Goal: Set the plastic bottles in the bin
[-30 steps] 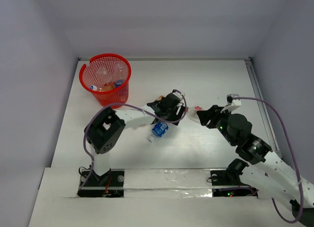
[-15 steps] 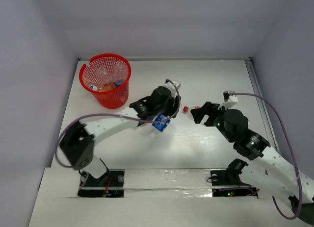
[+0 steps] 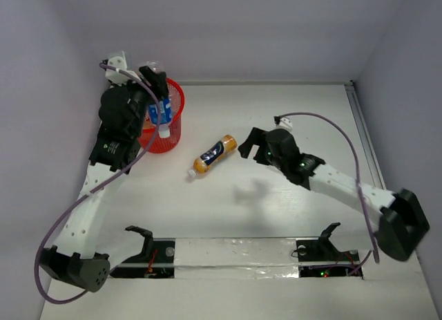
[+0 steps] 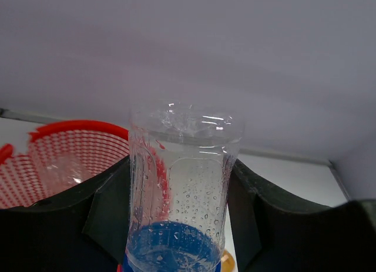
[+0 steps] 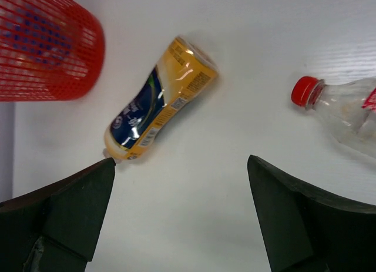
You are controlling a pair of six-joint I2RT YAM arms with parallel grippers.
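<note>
My left gripper (image 3: 157,99) is raised beside the red mesh bin (image 3: 177,93) at the back left. It is shut on a clear, blue-labelled plastic bottle (image 3: 161,114) that hangs cap down over the bin's rim. In the left wrist view the bottle (image 4: 179,190) fills the gap between the fingers, with the bin (image 4: 64,151) behind it on the left. An orange-and-blue bottle (image 3: 213,155) lies on the table. My right gripper (image 3: 250,146) stands open just right of it. The right wrist view shows this bottle (image 5: 158,101) and a clear red-capped bottle (image 5: 343,116) beyond the open gripper (image 5: 181,166).
The bin (image 5: 47,46) holds other bottles, dimly seen through the mesh. White walls close the table at the back and on both sides. A rail (image 3: 366,137) runs along the table's right edge.
The left arm swung up from mid-table to the bin, carrying the blue-labelled bottle. The right gripper opened wide and shifted left. The orange-and-blue bottle, hidden under the left arm before, now shows.
</note>
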